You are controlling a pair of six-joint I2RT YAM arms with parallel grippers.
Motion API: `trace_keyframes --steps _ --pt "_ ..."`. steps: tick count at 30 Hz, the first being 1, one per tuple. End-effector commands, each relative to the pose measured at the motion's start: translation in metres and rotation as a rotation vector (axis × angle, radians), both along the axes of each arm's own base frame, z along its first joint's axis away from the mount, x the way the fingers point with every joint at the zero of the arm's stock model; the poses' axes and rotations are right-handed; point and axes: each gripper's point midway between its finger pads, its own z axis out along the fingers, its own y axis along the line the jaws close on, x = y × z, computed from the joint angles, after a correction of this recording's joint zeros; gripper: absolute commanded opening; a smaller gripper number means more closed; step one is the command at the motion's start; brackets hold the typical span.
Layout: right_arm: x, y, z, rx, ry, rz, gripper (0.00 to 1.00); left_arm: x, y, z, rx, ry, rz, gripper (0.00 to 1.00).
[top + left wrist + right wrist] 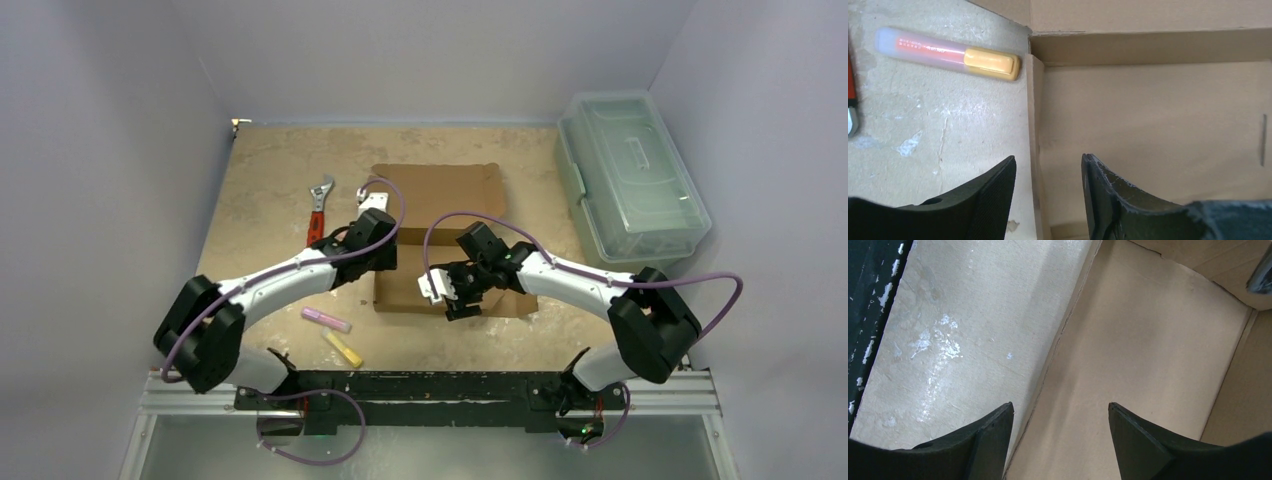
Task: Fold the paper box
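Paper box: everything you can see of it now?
Plain brown cardboard paper box, die-cut, mid-table, open-topped and only partly folded. Its left side wall stands up, meeting a raised cross wall at a corner; a narrow slit shows in one panel. The left gripper straddles that side wall, the right gripper the near edge; both open, neither pinching.

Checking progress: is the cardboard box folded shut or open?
Partly folded, not shut: the box has a side wall standing, while its lid panel lies spread open behind.
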Motion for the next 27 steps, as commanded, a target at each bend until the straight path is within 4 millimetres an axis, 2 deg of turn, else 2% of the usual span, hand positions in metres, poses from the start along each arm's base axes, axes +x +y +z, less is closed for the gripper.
trace_keyframes --steps 1,4,10,12,15,16,21,23,24,27 --pt "0.002 0.008 0.015 0.041 -0.007 0.026 0.73 -0.027 0.006 -0.002 -0.063 0.053 -0.011 0.50" --pt "0.002 0.007 0.014 0.039 -0.004 0.027 0.73 -0.040 0.011 -0.015 -0.066 0.093 -0.008 0.50" --pt "0.003 0.006 0.014 0.036 -0.003 0.024 0.73 -0.040 0.008 -0.034 -0.053 0.131 -0.007 0.47" --pt "0.004 0.006 0.015 0.038 -0.003 0.021 0.73 -0.038 0.006 -0.039 -0.042 0.140 -0.006 0.34" --pt "0.005 0.004 0.016 0.043 -0.001 0.016 0.72 -0.036 0.008 -0.047 -0.024 0.146 0.006 0.02" --pt "0.005 0.004 0.016 0.043 0.002 0.016 0.72 -0.035 0.009 -0.049 -0.016 0.144 0.012 0.00" --pt "0.005 0.004 0.017 0.044 0.003 0.017 0.73 -0.027 0.016 -0.041 0.002 0.086 0.057 0.00" --pt "0.005 0.005 0.024 0.061 0.007 0.016 0.72 -0.023 0.016 -0.033 -0.013 0.055 0.070 0.00" --pt "0.004 0.006 0.031 0.080 0.022 0.016 0.73 -0.020 0.015 -0.028 -0.028 0.037 0.075 0.05" --pt "0.003 -0.001 0.068 0.176 0.088 0.008 0.77 -0.016 0.012 -0.006 -0.087 -0.025 0.072 0.39"
